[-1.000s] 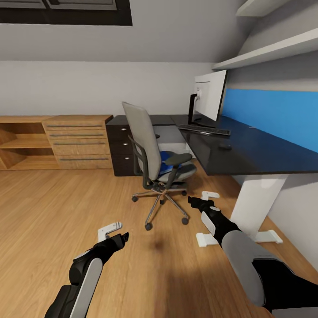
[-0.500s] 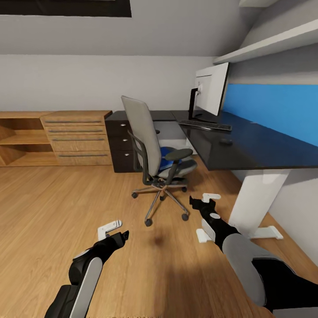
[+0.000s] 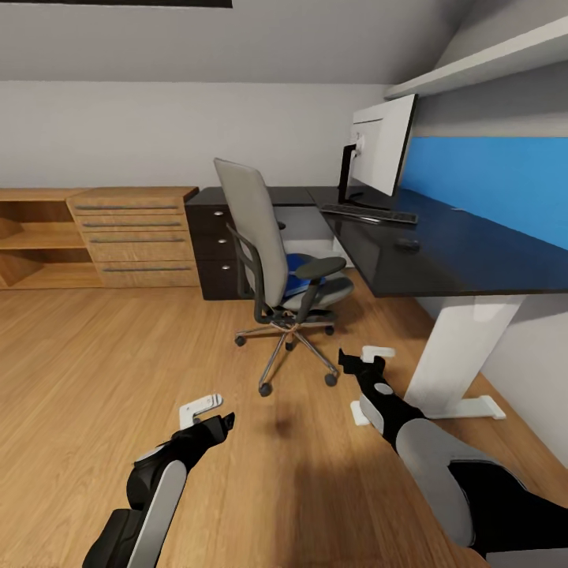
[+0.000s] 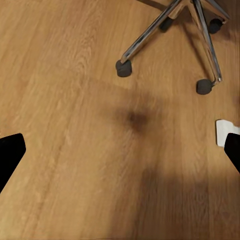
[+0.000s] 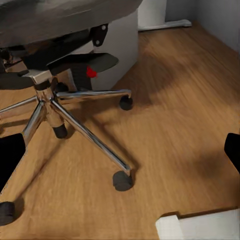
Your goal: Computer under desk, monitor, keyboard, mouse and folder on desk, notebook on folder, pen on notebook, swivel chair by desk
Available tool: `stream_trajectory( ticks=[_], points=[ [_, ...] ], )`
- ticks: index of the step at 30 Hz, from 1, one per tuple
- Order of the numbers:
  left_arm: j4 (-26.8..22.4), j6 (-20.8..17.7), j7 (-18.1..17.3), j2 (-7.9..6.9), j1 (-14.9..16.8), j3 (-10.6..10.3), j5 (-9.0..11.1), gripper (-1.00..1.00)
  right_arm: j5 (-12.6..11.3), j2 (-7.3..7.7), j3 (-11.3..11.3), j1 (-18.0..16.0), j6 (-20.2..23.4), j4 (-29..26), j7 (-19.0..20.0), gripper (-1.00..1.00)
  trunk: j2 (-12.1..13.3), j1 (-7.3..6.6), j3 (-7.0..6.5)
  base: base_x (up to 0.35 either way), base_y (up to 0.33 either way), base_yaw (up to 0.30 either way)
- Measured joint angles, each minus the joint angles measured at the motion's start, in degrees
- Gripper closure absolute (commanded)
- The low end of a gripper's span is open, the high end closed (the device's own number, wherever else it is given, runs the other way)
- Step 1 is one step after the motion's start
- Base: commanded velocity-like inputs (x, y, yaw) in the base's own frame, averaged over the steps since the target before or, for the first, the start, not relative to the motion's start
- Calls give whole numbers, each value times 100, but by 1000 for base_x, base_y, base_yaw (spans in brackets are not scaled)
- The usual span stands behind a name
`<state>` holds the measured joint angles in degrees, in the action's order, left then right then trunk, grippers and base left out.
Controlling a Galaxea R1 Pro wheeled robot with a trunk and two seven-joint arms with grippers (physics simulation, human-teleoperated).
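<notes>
Camera framing is dipping slightly since a second ago, the dark window strip at top nearly gone. Swivel chair [image 3: 280, 272] is sitting at frame centre, blue folder [image 3: 298, 278] lying on its seat. Monitor [image 3: 382, 154] and keyboard [image 3: 368, 214] are resting on the worktop [image 3: 465, 256] upper right. Left end effector [image 3: 207, 412] and right end effector [image 3: 371, 359] are hovering released over the floor [image 3: 95, 371], holding nothing.

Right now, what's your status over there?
Left gripper and right gripper open, empty. Bright-blue flat folder on grey swivel chair. Glossy black desk beyond.
</notes>
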<state>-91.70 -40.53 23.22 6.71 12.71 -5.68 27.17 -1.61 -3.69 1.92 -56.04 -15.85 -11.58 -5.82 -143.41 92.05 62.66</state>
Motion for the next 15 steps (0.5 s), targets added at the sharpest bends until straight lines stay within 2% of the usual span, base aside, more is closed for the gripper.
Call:
stream_trajectory(
  ticks=[6,9,12,15],
  points=[
    [1,3,-6,-46,0,-15,-1,-100,-11,2,1,0,238,-341,0,-100,0,-2,0,94,0,0],
    [1,4,-5,-56,0,-17,0,-100,-9,4,6,0,326,-355,-1,-100,0,-3,0,262,0,0],
    [1,9,-4,-80,0,-17,-1,-100,-8,11,9,1,679,-370,-7,-100,0,-3,0,311,0,0],
    [1,8,-4,-85,0,-18,0,-100,-7,4,5,1,813,-369,-10,-100,0,-3,0,317,0,0]
  ],
)
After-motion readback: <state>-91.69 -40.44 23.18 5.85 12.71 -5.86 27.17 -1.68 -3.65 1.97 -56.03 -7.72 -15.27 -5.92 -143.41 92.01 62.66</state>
